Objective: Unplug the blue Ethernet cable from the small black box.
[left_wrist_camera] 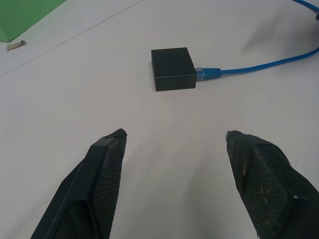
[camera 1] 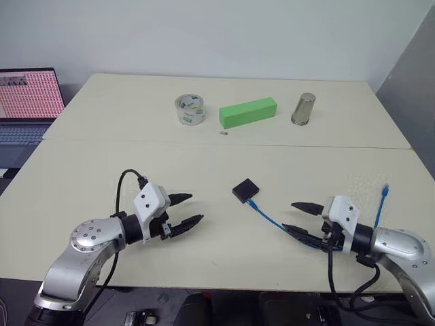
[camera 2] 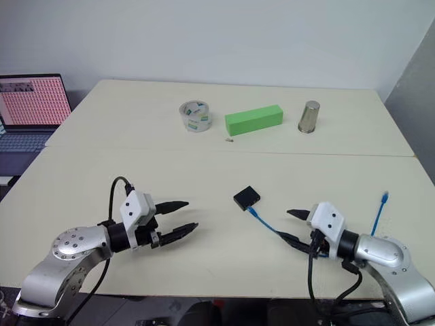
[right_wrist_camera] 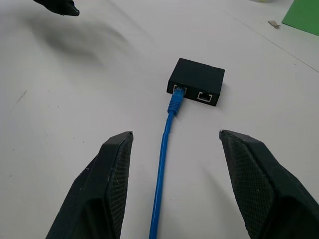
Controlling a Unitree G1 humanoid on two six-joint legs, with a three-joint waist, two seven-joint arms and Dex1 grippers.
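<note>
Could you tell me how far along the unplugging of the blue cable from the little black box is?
Nothing is done yet: the thin bright-blue Ethernet cable is plugged into one of two ports of the small matte black box on the beige table. In hand: the open left gripper and open right gripper flank the box, touching nothing. Left: hold the box, grip the plug, pull it out.

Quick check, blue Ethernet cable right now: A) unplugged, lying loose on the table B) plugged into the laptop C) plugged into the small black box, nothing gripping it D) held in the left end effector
C: the blue Ethernet cable has its plug seated in the small black box, and both the left end effector and right end effector are open, off the cable.
</note>
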